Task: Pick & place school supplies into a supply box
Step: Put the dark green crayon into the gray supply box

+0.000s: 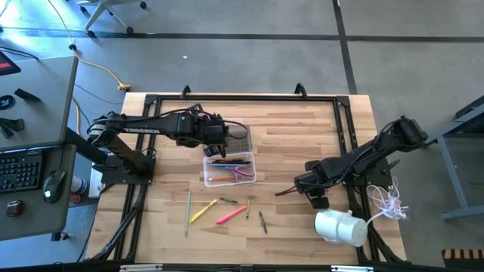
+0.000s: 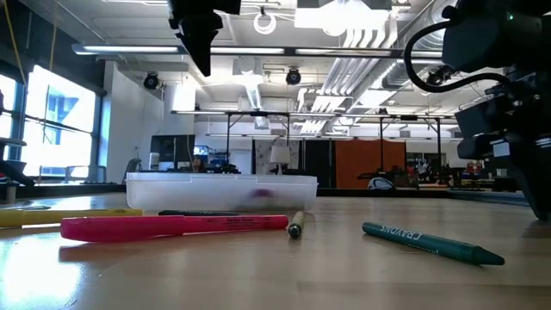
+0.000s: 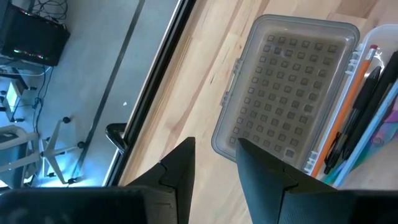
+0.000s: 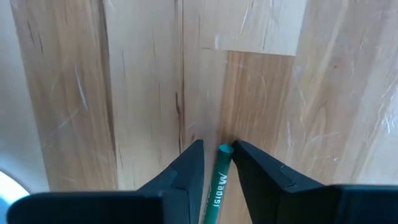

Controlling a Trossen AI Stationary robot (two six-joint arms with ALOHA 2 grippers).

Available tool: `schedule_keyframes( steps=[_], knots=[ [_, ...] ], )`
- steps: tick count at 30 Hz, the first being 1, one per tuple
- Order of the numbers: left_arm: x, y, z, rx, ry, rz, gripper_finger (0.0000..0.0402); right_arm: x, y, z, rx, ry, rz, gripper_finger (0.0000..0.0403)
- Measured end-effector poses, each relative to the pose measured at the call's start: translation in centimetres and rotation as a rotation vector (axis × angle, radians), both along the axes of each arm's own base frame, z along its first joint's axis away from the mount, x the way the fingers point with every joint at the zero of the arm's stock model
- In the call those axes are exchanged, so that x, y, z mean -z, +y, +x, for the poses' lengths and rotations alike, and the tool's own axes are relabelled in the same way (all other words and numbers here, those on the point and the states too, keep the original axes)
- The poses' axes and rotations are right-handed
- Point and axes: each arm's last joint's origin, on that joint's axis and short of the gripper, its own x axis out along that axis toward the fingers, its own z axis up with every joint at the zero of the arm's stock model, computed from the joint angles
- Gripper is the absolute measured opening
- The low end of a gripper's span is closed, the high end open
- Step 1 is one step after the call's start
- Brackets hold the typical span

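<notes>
The clear supply box (image 1: 229,169) lies open on the table, its ribbed greyish lid (image 3: 289,87) flat beside it toward the far edge. It holds orange and dark pens (image 3: 348,118) and purple-handled scissors (image 1: 243,174). Several loose supplies lie nearer the near edge: a green pencil (image 1: 187,212), a yellow one (image 1: 203,211), a pink marker (image 2: 172,226) and a green marker (image 2: 430,242). My left gripper (image 3: 216,158) hangs above the lid's edge, narrowly open and empty. My right gripper (image 4: 217,155), right of the box, is part open around a green pen (image 4: 219,180). My right gripper has the green pen between its two fingers, not yet pinched. The pen lies along the fingers, and its end (image 4: 224,149) shows right at the fingertips (image 4: 194,155). The rest of it runs back between the fingers. The pen is not lifted clear of the wood.
A white cylinder (image 1: 340,227) lies near the table's right near corner, with a white cord (image 1: 389,200) beside it. Black rails (image 1: 242,98) frame the tabletop. Bare wood lies between the box and my right gripper. A desk with a keyboard (image 1: 19,170) stands left of the table.
</notes>
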Motion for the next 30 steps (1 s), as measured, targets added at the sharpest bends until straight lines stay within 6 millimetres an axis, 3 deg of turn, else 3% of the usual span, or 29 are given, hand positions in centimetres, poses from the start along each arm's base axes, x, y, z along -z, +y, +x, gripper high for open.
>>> schedule_keyframes(
  steps=[4, 12, 17, 24, 30],
  knots=[
    [0.0, 0.0, 0.0, 0.0, 0.0, 0.0, 0.0152, 0.0, 0.0, 0.1, -0.002, -0.005, -0.002, 0.0078],
    [0.0, 0.0, 0.0, 0.0, 0.001, 0.0, 0.0152, 0.0, 0.0, 0.1, 0.048, -0.004, -0.004, 0.0008],
    [0.0, 0.0, 0.0, 0.018, 0.013, 0.005, 0.0152, -0.7, 0.2, 1.0, 0.05, -0.046, 0.004, 0.0009],
    [0.0, 0.0, 0.1, 0.02, 0.009, 0.006, 0.0152, -4.2, -0.2, 6.2, 0.118, -0.436, -0.033, 0.0005],
    [0.0, 0.0, 0.0, 0.028, 0.023, 0.023, 0.0152, -9.0, -1.3, 11.2, 0.042, -0.767, -0.171, 0.0004]
  ],
)
